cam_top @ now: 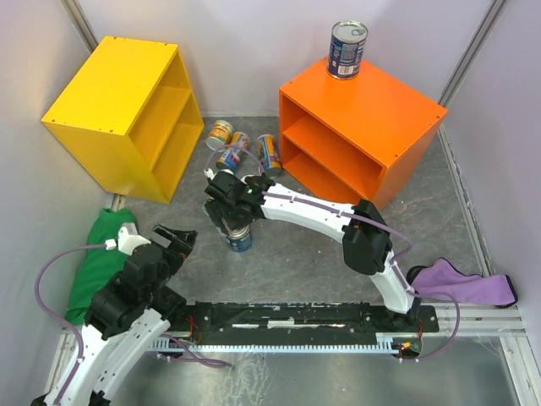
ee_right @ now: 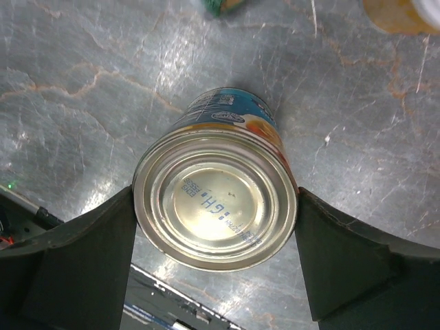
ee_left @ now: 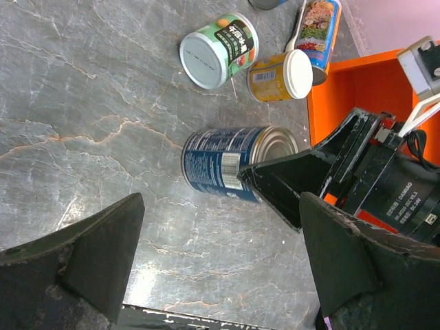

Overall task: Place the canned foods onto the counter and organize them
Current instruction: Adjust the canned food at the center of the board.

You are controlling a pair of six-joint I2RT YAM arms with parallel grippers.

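Straddling the wide blue-labelled, silver-topped tin (ee_right: 215, 206) that stands upright on the grey marbled table (cam_top: 287, 258), the right gripper (cam_top: 236, 222) has a dark finger (ee_right: 89, 261) against each side, its jaws closed on the tin. A second blue tin (cam_top: 347, 49) stands on the bright orange box-shaped cabinet (cam_top: 372, 110). Small colourful cans (cam_top: 232, 155) lie toppled beside that cabinet's open front. The left gripper (cam_top: 175, 238) hovers nearby, spread wide and empty.

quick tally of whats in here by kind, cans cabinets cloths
blue-labelled tins: 2
smaller cans lying down: 3 in full view
cabinets: 2, yellow and orange
cloths: 2, green and purple
total: 9
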